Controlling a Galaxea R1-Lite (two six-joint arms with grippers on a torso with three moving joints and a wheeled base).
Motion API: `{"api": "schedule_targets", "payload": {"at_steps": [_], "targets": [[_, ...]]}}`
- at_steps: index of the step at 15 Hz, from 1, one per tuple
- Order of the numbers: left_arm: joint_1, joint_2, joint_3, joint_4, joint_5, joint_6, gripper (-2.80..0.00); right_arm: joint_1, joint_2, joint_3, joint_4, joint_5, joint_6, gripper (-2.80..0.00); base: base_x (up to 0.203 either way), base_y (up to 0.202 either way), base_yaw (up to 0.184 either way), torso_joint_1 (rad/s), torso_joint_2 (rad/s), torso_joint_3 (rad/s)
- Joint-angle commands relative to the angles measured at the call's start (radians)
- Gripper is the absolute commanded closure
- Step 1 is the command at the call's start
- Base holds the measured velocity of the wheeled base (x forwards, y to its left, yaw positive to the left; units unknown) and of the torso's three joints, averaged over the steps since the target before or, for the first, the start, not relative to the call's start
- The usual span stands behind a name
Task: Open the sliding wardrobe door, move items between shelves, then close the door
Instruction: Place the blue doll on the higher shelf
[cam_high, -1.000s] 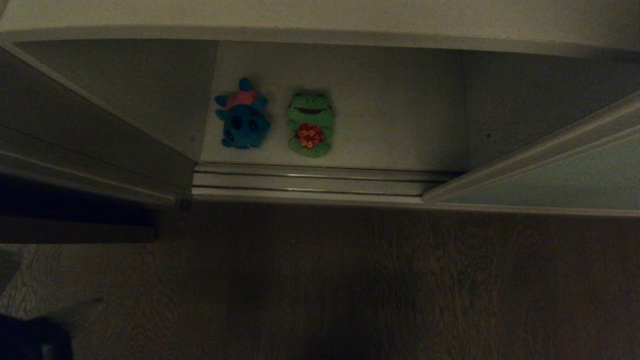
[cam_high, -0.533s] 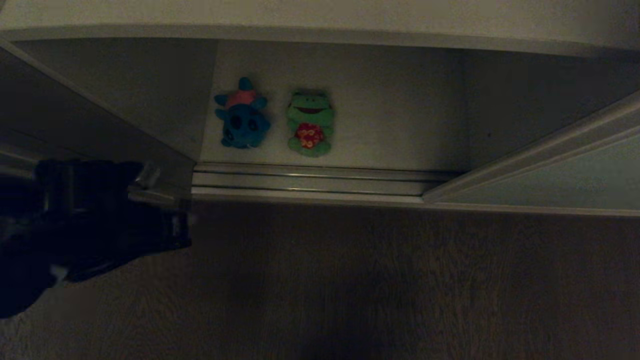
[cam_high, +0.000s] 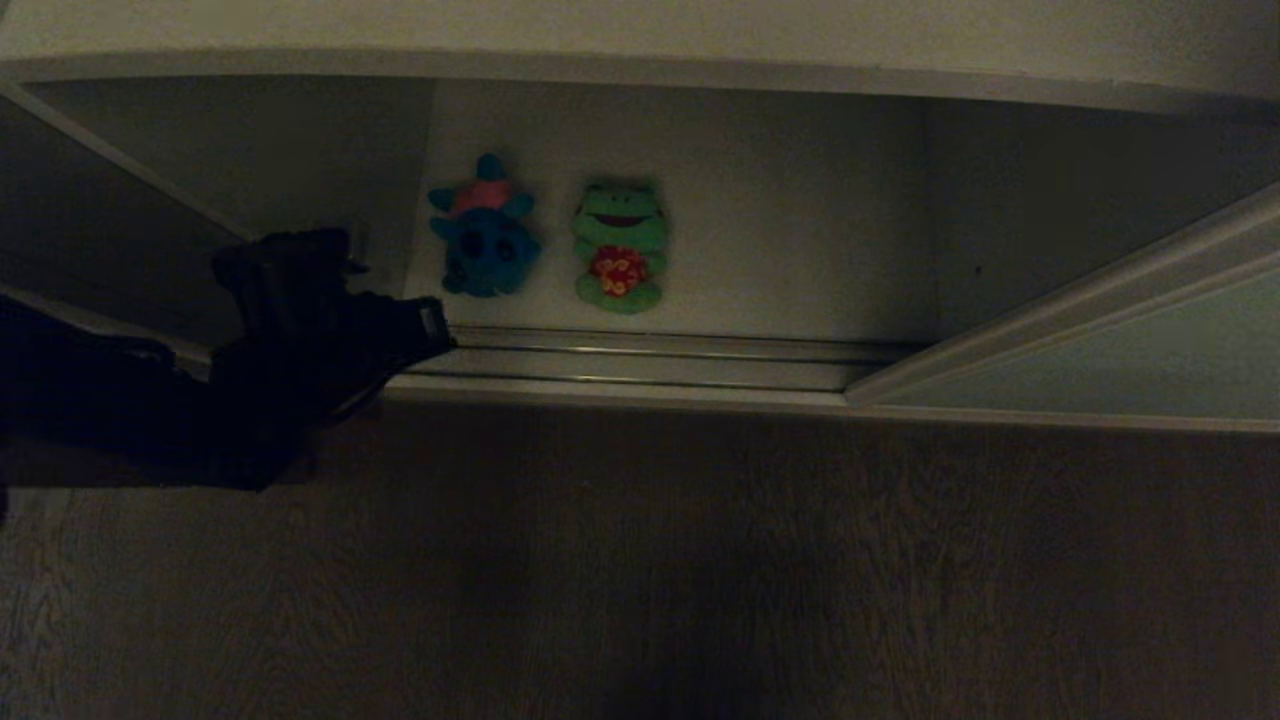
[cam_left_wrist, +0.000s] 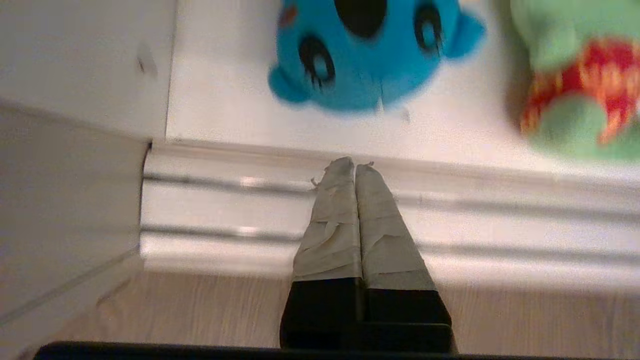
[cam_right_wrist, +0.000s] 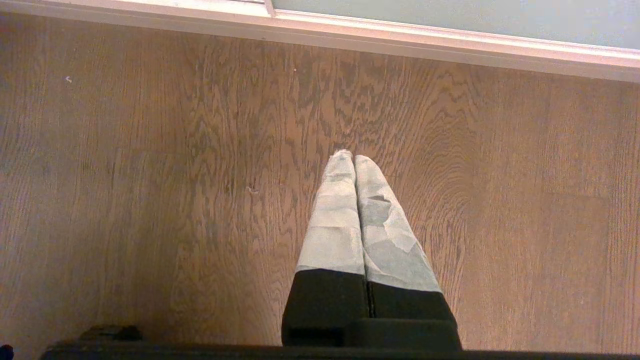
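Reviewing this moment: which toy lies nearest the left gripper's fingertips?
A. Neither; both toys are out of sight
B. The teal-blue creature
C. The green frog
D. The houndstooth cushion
B: in the left wrist view the shut left gripper points over the floor track at the teal-blue creature, with the green frog off to one side.

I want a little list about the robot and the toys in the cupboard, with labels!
door: sliding door pushed aside to the right, cupboard open
blue toy: lying on the bottom shelf, left of the frog
frog toy: lying beside the blue toy, not touching it
left gripper: fingers shut, empty, over the floor track, pointing towards the blue toy
right gripper: shut, empty, over the wooden floor, away from the toys
toys held: none
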Motion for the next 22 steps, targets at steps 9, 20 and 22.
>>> {"api": "schedule_targets", "payload": {"at_steps": [9, 20, 22], "targets": [[-0.009, 0.235, -0.335, -0.052, 0.117, -0.128, -2.8, 0.0, -0.003, 0.0, -0.001, 0.0, 0.0, 0.0, 0.0, 0.0, 0.0, 0.0, 0.0, 0.0], [-0.05, 0.564, -0.741, -0.055, 0.18, -0.202, 0.0, 0.0, -0.003, 0.0, -0.001, 0.0, 0.0, 0.0, 0.0, 0.0, 0.0, 0.0, 0.0, 0.0], [-0.051, 0.58, -0.789, -0.055, 0.216, -0.202, 0.0, 0.0, -0.003, 0.0, -0.001, 0.0, 0.0, 0.0, 0.0, 0.0, 0.0, 0.0, 0.0, 0.0]]}}
